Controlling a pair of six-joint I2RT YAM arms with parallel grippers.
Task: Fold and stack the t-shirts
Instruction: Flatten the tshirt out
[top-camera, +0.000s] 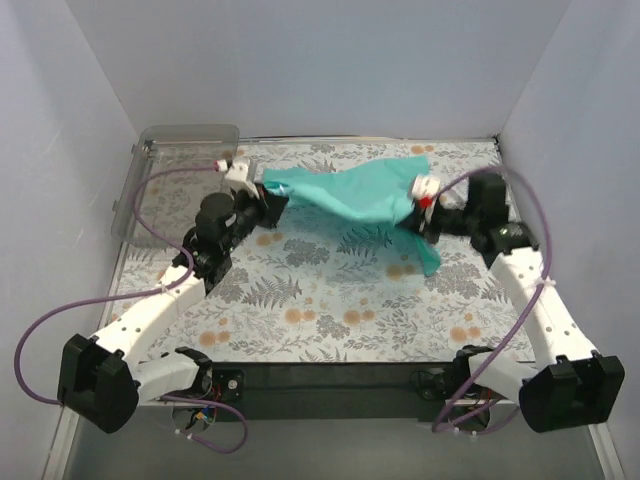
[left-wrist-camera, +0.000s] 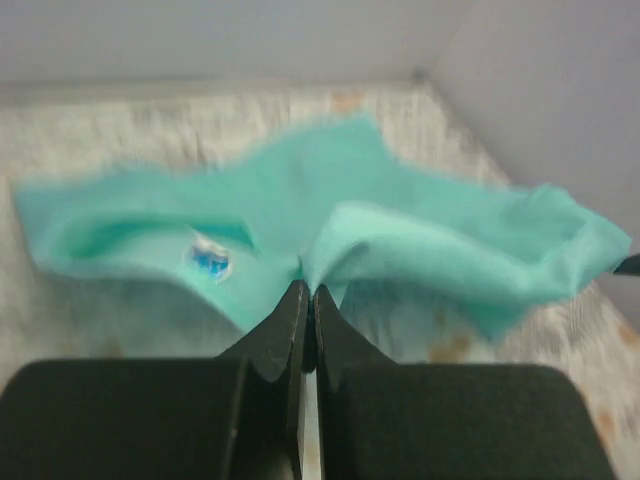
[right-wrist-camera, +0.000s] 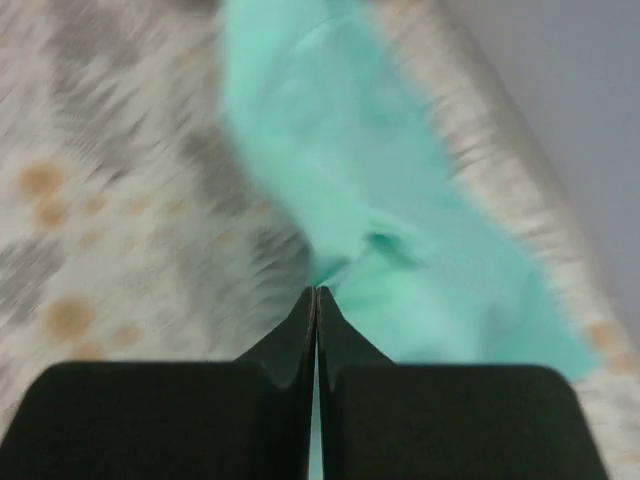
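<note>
From the two bases at the near edge, both arms reach out over the patterned counter (top-camera: 300, 300) toward its far half. The left claw (left-wrist-camera: 305, 292) is pressed together on a fold of the teal t-shirt (top-camera: 350, 195), near the neck opening where a small white-and-blue label (left-wrist-camera: 208, 262) shows. The right claw (right-wrist-camera: 316, 292) pinches another bunch of the same cloth at the opposite end. The garment is strung between them with its long axis running left to right across the counter. It lies straight ahead of each claw, so neither arm is the nearer one (each already has its end). Most of the cloth looks lifted clear of the surface, while one loose part droops on the right toward the near side. I judge the coming move depends on keeping that left-right line taut and level as the shirt is laid flat. Beyond it, at the far left corner, sits a clear bin (top-camera: 185, 140).
</note>
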